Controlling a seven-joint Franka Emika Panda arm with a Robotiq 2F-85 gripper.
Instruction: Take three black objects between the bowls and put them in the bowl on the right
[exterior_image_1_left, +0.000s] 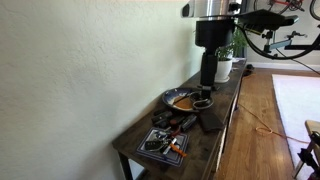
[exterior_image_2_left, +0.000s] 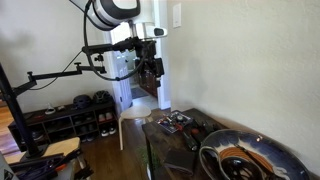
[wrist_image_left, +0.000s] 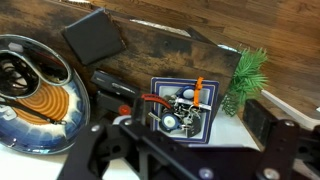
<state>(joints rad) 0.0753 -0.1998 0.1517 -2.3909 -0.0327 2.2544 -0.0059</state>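
End effector (exterior_image_1_left: 204, 99), apparently spread and empty, hangs above a dark wooden desk (wrist_image_left: 170, 55); flat black rectangular block (wrist_image_left: 95, 36) by its front edge looks light, rigid: grip across its width.

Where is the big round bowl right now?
In an exterior view the round bowl sits on the table beside the wall, with the black objects between it and the square dish.

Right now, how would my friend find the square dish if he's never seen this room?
Look at the long dark wooden table against the wall. Next to the round bowl with orange rings, past the black objects, sits the dish. It's the only square one, dark blue, full of small bits.
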